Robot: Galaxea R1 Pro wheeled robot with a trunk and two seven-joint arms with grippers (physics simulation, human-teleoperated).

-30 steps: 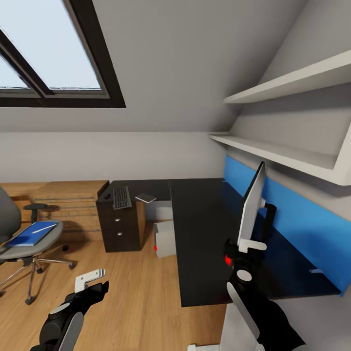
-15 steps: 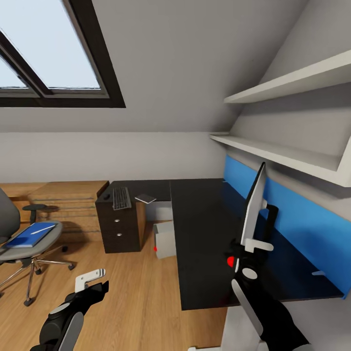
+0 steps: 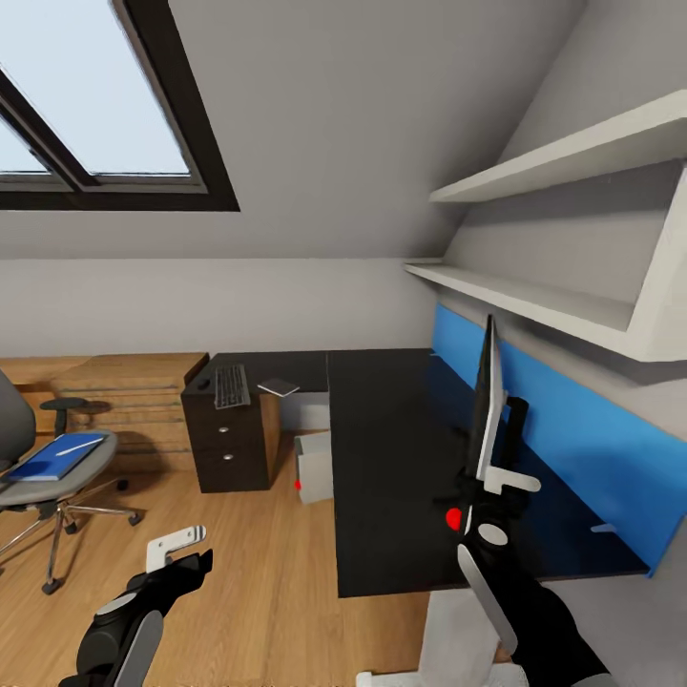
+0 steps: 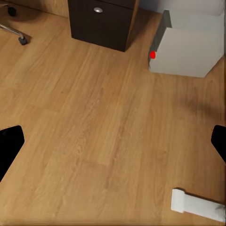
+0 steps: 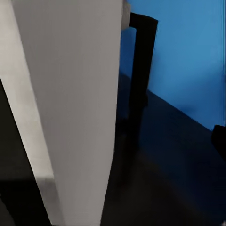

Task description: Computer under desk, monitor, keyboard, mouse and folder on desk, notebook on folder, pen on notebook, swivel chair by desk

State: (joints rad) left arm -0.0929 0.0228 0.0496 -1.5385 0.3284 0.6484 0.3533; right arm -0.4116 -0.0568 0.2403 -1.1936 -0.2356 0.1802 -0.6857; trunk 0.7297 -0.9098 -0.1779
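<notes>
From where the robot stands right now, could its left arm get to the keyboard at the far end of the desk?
Probably not. The left gripper hangs low over the wooden floor, and the keyboard lies far ahead on the desk, above the drawers. The base would likely have to roll closer first.

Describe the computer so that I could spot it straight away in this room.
Find the long black corner desk, then the black drawers with round silver knobs under its far wing. The computer stands on the wooden floor just beside those drawers: a small pale grey box with a red button, unlike the dark furniture around it.
</notes>
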